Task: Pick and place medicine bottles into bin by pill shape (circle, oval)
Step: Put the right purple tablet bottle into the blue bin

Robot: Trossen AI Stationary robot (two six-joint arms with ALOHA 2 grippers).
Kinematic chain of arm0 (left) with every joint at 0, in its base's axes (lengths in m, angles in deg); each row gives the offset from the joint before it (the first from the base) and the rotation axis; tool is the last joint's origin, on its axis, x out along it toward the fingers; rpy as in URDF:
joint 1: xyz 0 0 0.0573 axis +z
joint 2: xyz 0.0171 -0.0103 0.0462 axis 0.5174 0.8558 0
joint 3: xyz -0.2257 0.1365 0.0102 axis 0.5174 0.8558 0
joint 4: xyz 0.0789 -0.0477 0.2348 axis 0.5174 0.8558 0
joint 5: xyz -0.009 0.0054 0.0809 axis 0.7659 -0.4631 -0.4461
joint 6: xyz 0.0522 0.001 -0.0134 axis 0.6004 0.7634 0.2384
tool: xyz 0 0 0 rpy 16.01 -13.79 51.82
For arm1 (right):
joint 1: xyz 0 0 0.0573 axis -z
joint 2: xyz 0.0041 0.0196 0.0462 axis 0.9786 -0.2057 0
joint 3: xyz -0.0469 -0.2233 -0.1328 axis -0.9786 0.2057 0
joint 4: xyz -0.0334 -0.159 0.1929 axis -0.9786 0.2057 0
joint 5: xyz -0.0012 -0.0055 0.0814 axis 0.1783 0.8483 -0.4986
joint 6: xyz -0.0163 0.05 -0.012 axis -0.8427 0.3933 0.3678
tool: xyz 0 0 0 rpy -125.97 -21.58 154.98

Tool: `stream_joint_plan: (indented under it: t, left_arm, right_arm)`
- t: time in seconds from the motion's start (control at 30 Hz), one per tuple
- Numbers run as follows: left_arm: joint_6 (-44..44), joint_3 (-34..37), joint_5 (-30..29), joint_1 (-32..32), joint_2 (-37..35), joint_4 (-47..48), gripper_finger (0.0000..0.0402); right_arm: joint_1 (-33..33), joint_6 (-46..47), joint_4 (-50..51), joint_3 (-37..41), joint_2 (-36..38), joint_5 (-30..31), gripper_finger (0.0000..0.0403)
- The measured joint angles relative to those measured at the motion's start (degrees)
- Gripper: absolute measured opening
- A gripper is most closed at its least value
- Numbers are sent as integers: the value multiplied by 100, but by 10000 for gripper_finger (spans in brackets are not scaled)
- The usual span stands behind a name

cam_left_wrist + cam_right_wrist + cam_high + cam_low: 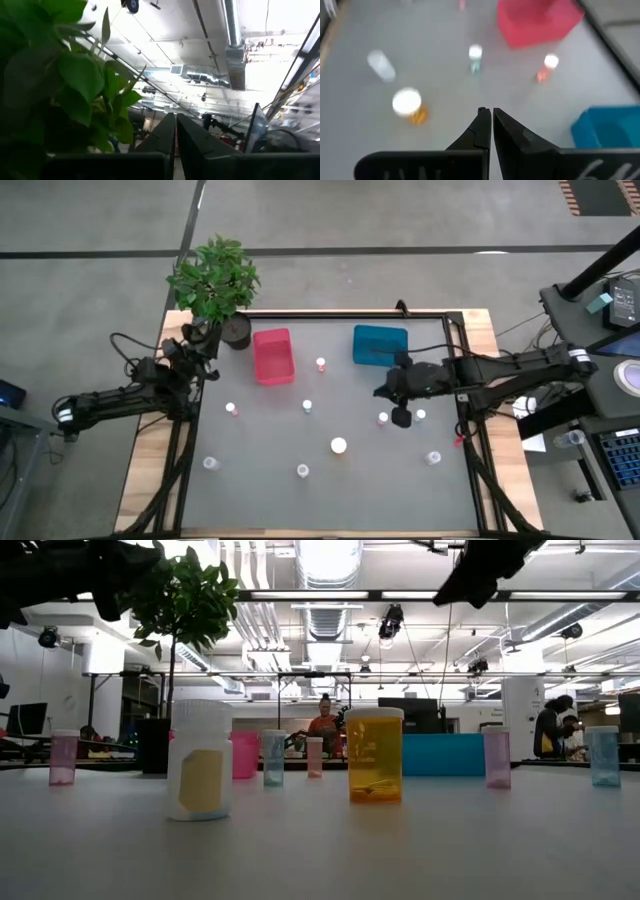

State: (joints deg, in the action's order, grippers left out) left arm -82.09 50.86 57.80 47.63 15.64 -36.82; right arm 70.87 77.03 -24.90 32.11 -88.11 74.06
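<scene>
Overhead I see pink bin [273, 356] | low view: orange bottle [374, 755] | right gripper [487, 120], left gripper [176, 131] pressed together, empty.

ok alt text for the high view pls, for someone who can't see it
Overhead view of a grey table with small white-capped bottles scattered across it and a pink bin and a teal bin near the far edge. The right gripper, shut, is over the bottles below the teal bin; the left gripper, shut, sits beside a potted plant at the far left corner.
</scene>
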Motion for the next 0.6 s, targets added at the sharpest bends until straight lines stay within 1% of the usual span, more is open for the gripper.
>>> stream_joint_plan:
  t: [0.1,0.27,0.37,0.5,0.6]
  left_arm:
    - [247,0,0,0,5,-9,0]
    - [272,0,0,-1,77,33,0]
    - [432,0,0,-1,145,51,0]
    - [583,0,0,-1,200,-440,0]
    - [588,0,0,0,163,-605,0]
  right_arm:
    - [-102,220,761,-429,-323,7,9]
    - [-140,554,2201,-1118,-892,3,9]
    - [-134,963,2983,-1496,-1189,3,9]
    - [-136,1828,3666,-1770,-1572,-25,9]
    - [-102,2983,4073,-1873,-1851,-198,9]
